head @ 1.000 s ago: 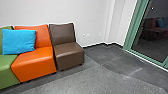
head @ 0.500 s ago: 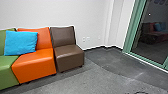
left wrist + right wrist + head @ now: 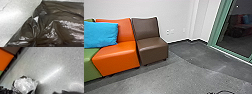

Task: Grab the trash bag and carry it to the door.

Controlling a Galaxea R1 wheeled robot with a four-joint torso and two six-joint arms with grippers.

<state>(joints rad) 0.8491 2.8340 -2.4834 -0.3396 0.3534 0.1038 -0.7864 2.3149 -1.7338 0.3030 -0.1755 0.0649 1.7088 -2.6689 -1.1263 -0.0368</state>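
The trash bag [image 3: 48, 27] is dark, thin and glossy, creased in many folds, and lies large before the camera in the left wrist view, with pale speckled floor beyond its edge. A crumpled, shiny, silvery piece [image 3: 24, 85] with a dark rim shows low in the right wrist view; whether it is part of the same bag I cannot tell. Dark shapes cut into the lower border there. How either gripper stands on the bag is hidden.
Green, orange [image 3: 116, 57] and brown [image 3: 152, 51] seats stand along the white wall, a blue cushion [image 3: 100, 35] on them. At the right is a green-framed glass pane [image 3: 239, 30]. A thin black curved thing [image 3: 225, 92] pokes up at the head view's bottom edge.
The head camera has shifted a little, first one way and then back, tipping lower. A thin black curved thing has come in at its bottom edge. The seats have not moved.
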